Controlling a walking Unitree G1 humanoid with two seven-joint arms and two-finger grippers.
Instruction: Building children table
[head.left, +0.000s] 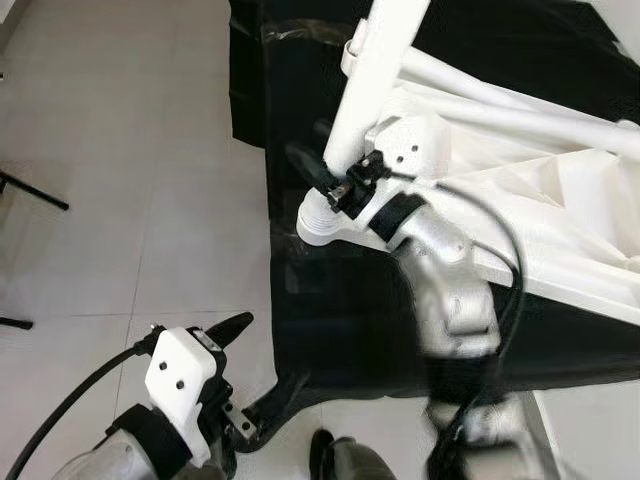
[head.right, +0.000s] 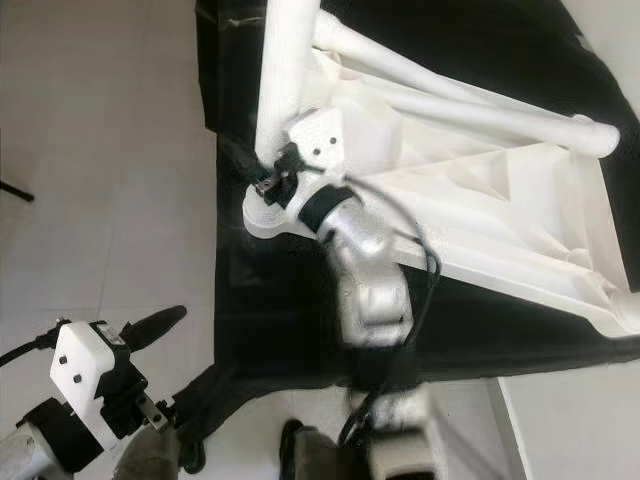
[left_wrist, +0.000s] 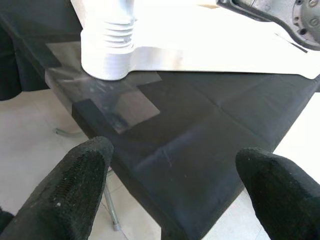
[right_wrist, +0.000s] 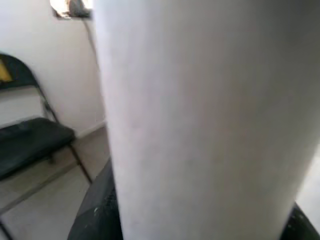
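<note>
From the left eye view, the right claw (head.left: 322, 180) sits against the lower end of a white table leg (head.left: 372, 80) that stands upright in the corner socket (head.left: 325, 225) of the overturned white tabletop (head.left: 560, 210); its black fingers wrap around the leg just above the socket, so it looks clamped on the leg. More loose white legs (head.left: 520, 110) lie across the tabletop beyond that claw, and the whole piece rests on a black cloth (head.left: 340, 320) spread over a raised surface. The left claw (head.left: 228, 330) hangs lower, out over the pale tiled floor (head.left: 120, 180) and well apart from the tabletop. The right eye view gives the same arrangement, with the left claw near the cloth's edge. In the left wrist view, its 2 black fingertips (left_wrist: 75, 185) are spread wide with nothing between them, and ahead of them lies the black cloth with the ribbed socket and the leg's base. In the right wrist view, the white leg sits right up against the camera, with a black folding chair (right_wrist: 30, 140) off behind it by a white wall.
</note>
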